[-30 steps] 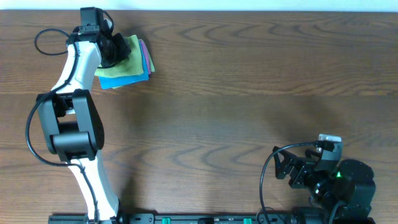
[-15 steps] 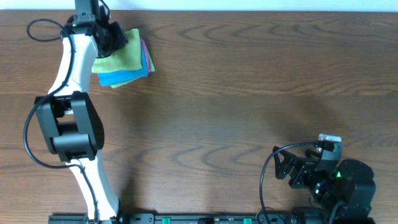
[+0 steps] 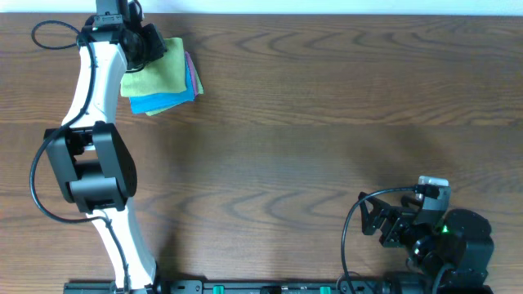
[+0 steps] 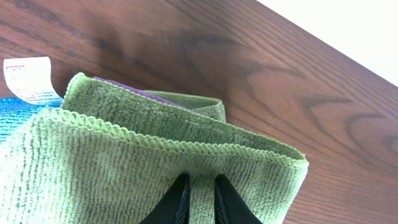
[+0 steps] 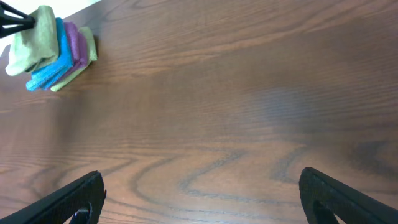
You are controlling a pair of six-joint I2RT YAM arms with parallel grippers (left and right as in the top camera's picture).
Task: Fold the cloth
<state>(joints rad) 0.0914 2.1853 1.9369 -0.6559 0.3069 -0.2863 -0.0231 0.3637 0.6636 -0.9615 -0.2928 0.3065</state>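
The left gripper (image 4: 201,186) is letting go of the cloth (image 4: 124,162), its long hemmed edge running crosswise just ahead of the jaws; the right gripper (image 5: 205,199) gapes wide.

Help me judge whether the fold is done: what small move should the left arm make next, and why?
Probably open the left gripper wider and lift clear. The cloth already lies doubled on the stack of other cloths, the slightly open jaws letting go of it, so only release seems left.
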